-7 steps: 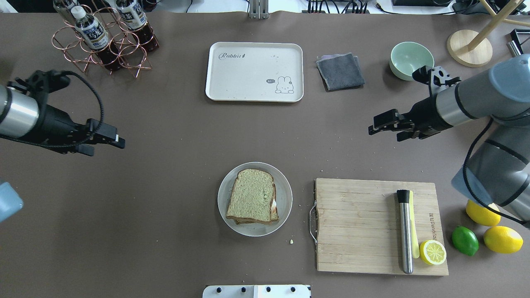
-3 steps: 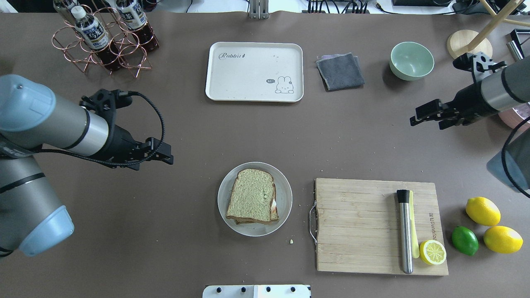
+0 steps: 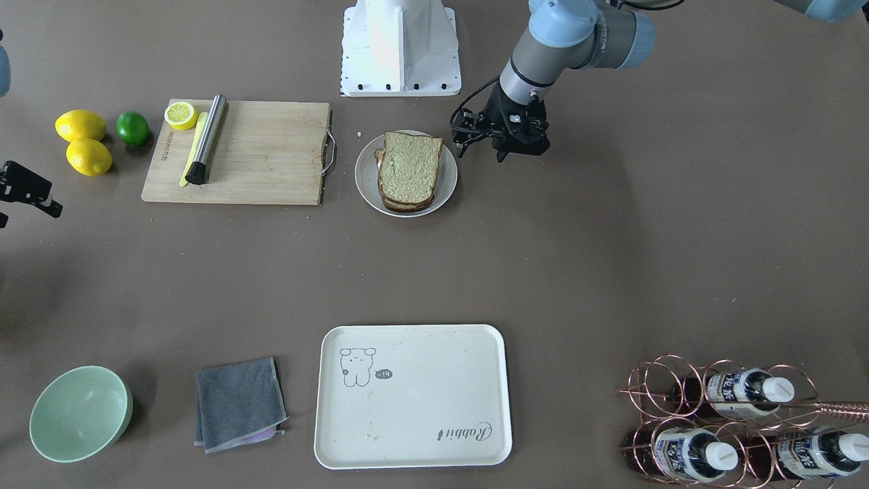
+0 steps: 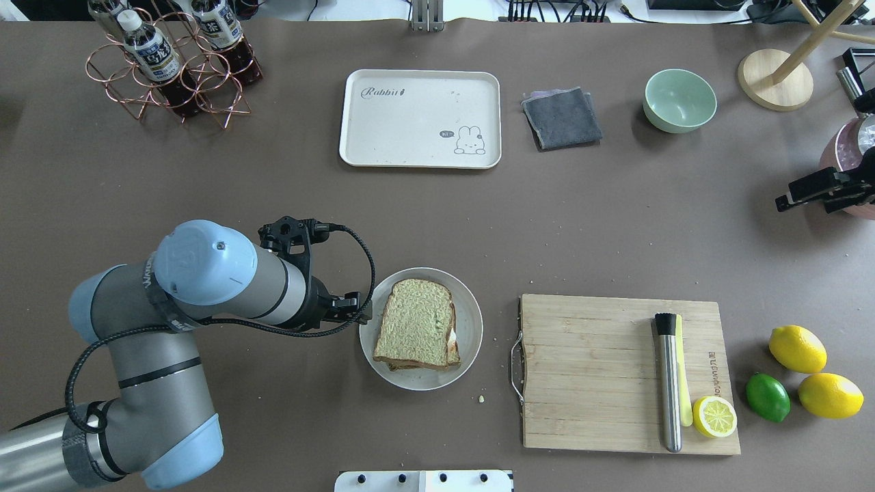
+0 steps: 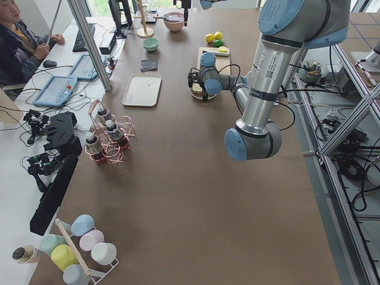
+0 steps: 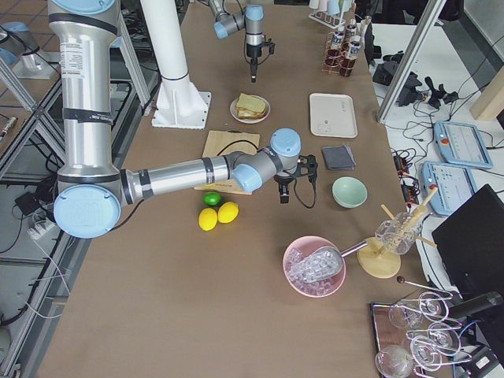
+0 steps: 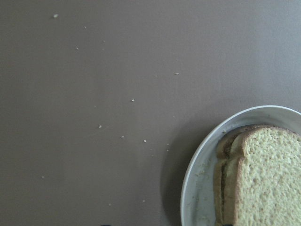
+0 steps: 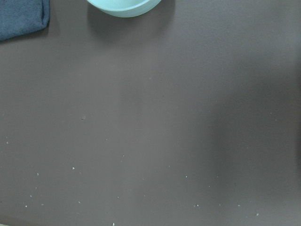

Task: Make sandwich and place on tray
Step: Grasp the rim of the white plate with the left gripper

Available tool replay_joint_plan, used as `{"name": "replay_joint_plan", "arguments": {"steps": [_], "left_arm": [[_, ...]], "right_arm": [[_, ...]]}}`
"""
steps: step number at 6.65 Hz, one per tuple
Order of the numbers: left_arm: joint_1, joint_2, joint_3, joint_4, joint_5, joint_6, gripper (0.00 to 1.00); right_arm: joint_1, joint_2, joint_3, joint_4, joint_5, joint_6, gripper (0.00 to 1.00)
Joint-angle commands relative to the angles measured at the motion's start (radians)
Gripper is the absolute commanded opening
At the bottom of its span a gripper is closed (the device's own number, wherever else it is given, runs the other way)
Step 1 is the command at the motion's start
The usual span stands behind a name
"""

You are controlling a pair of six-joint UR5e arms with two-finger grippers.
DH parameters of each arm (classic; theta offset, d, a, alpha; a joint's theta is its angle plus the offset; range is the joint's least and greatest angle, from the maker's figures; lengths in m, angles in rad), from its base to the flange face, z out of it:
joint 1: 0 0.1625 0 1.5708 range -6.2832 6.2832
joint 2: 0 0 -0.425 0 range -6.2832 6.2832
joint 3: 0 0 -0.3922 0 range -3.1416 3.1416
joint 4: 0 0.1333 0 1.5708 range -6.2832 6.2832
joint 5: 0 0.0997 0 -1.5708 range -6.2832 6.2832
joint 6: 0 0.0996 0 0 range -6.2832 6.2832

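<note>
The sandwich (image 4: 417, 324), two bread slices with a bit of egg showing at its right edge, lies on a round white plate (image 4: 472, 321) at the table's near middle. It also shows in the front view (image 3: 409, 166) and the left wrist view (image 7: 268, 183). The cream tray (image 4: 410, 130) with "Rabbit" script lies at the far middle and holds nothing. My left gripper (image 4: 359, 311) hovers just beside the plate's left rim, pointing down, open and holding nothing. My right gripper (image 4: 806, 203) is far off at the table's right edge, open and holding nothing.
A wooden cutting board (image 4: 595, 369) with a steel muddler (image 4: 668, 383) and a lemon half (image 4: 714, 415) lies right of the plate. Two lemons and a lime (image 4: 767, 396) lie beyond it. A green bowl (image 4: 679, 100), a grey cloth (image 4: 562, 117) and a bottle rack (image 4: 171, 61) stand at the back.
My left arm has swung in from the left edge to the plate's left rim. My right arm has drawn back to the table's right edge.
</note>
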Motion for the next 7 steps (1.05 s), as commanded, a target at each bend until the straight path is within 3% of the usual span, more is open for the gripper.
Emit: {"name": "replay_joint_plan", "arguments": {"steps": [1, 4, 5, 6, 7], "left_arm": [[0.027, -0.006, 0.050, -0.045, 0.033, -0.008, 0.65], [0.037, -0.023, 0.122, -0.111, 0.033, -0.011, 0.63], [0.042, -0.026, 0.122, -0.111, 0.033, -0.011, 0.55], [0.044, -0.026, 0.122, -0.111, 0.033, -0.011, 0.45], [0.047, -0.026, 0.122, -0.111, 0.033, -0.013, 0.12]], "right_arm": [[0.020, -0.037, 0.011, 0.004, 0.009, -0.017, 1.00], [0.020, -0.060, 0.023, 0.006, 0.009, -0.018, 1.00], [0.020, -0.062, 0.023, 0.006, 0.009, -0.018, 1.00], [0.020, -0.060, 0.023, 0.006, 0.009, -0.018, 1.00], [0.018, -0.060, 0.021, 0.006, 0.008, -0.018, 1.00]]}}
